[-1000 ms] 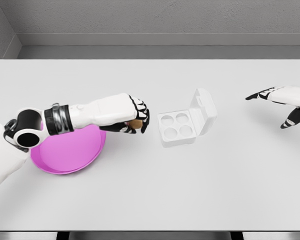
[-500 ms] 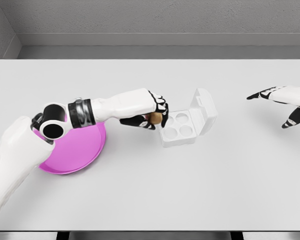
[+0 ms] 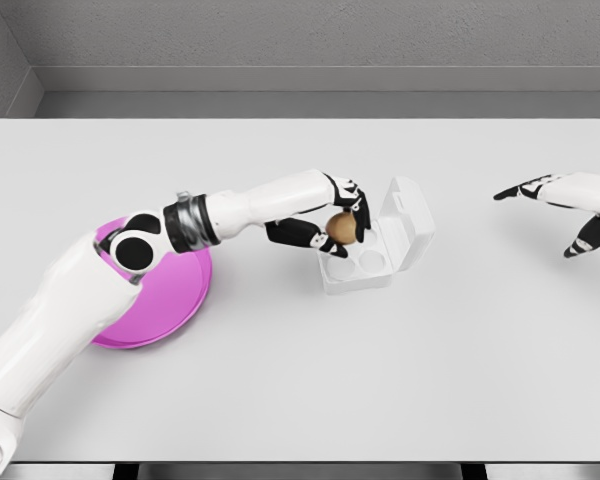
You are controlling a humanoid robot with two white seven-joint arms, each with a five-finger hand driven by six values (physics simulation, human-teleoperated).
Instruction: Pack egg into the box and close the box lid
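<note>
egg (image 3: 341, 229) clamped in left hand (image 3: 332, 224) above box (image 3: 356, 257) far-left cup | right hand (image 3: 570, 205) idle, fingers spread, far right | risk: off-centre release, egg possibly rolled onto worktop (image 3: 300, 380); lid (image 3: 408, 222) nudged

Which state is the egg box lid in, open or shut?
Open: the lid stands raised at the right side of the box, and the egg cups show.

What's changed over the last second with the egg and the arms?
The left robot hand carried the egg rightward, from beside the pink plate to above the open box, gripping it throughout. Box, plate and right robot hand, open at the right edge, stayed put.
</note>
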